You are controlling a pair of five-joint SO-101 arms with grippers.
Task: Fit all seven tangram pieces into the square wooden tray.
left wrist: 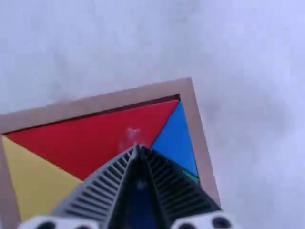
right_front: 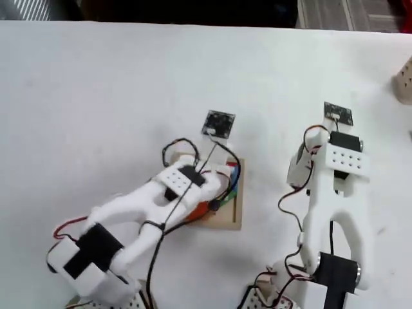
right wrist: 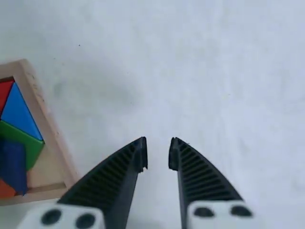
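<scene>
The square wooden tray holds a big red triangle, a yellow triangle, a blue triangle and a sliver of green. My left gripper is shut, its tips meeting just above the red triangle. In the high view the left arm covers most of the tray. My right gripper hovers open over bare table beside the tray. That view also has the blue triangle, a green piece and a dark blue piece.
The right arm stands to the right of the tray. A perforated wooden block sits at the far right edge. White tabletop stretches wide to the left and back.
</scene>
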